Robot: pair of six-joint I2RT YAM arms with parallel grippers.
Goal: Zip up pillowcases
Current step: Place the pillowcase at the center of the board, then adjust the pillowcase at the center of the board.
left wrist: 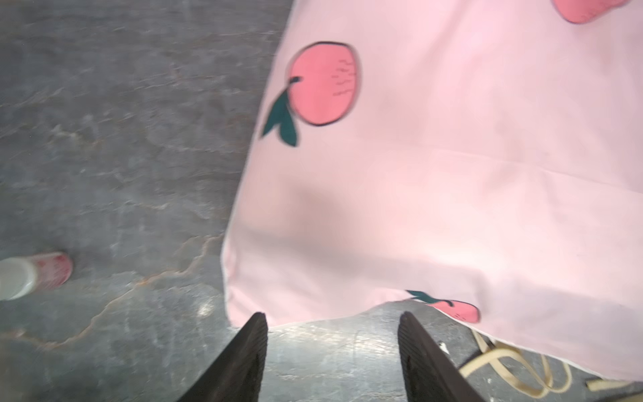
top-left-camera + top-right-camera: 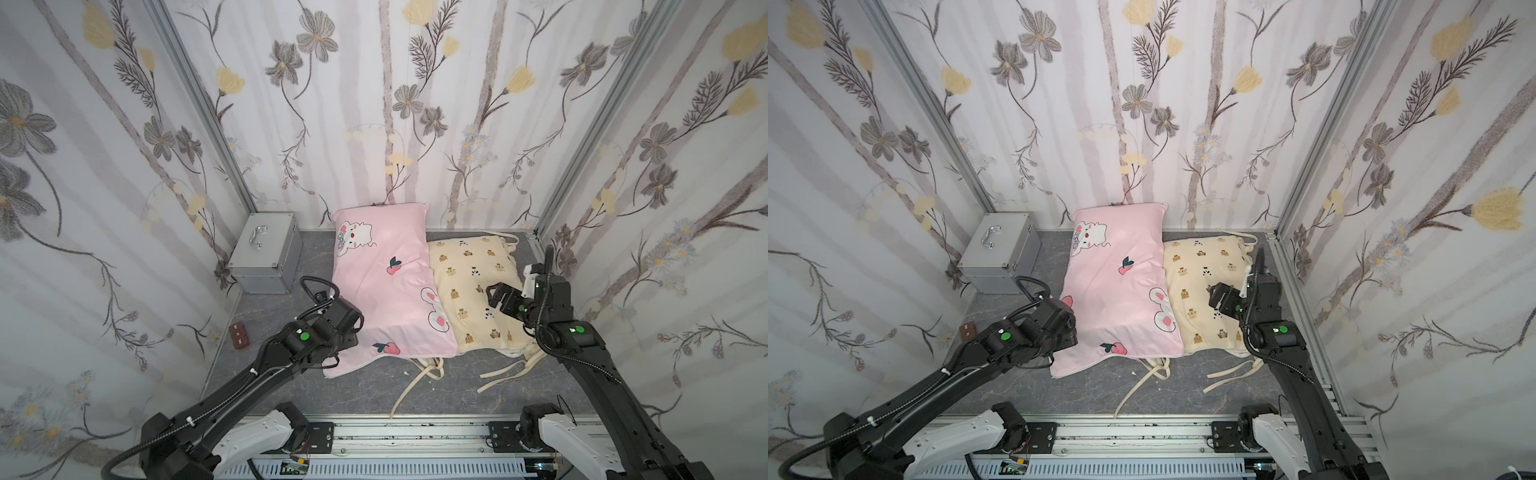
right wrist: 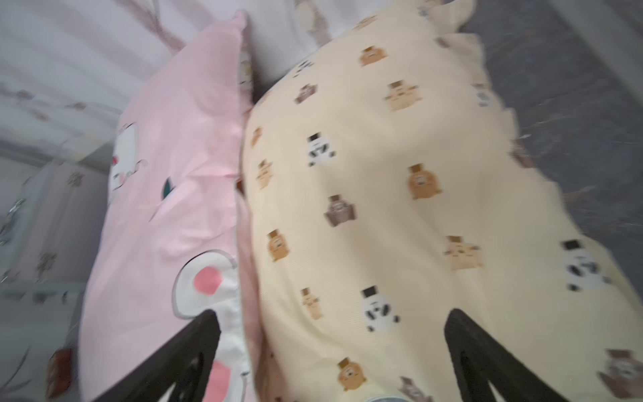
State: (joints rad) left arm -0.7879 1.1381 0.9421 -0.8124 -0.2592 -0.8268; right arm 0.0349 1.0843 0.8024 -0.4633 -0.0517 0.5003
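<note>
**Top views.** Both top views show the whole desk. The pink pillowcase and the cream pillowcase lie side by side with their long edges touching. A grey metal box stands ahead of and outboard of the left hand. A small brown item lies outboard of that hand's wrist. The wrist hides the left fingers in these views.

**Left wrist view.** The left hand is spread, with nothing between its fingers. The near short edge of the pink pillowcase lies just ahead of the fingertips, and its corner sits at one fingertip. Cream ties trail on the desk beside the other finger. A small red-and-white cylinder, seen only in this view, lies well off to the side of the hand.

**Right wrist view (blurred).** The right hand is spread wide and holds nothing. It hangs over the cream pillowcase, clear of the line where the two pillowcases meet. Whether it touches the fabric cannot be told.

**Orientation.** The long axis of each pillowcase runs away from the hands toward the back wall. The far short end of the pink pillowcase leans on that wall. The shorter cream pillowcase ends near it.
</note>
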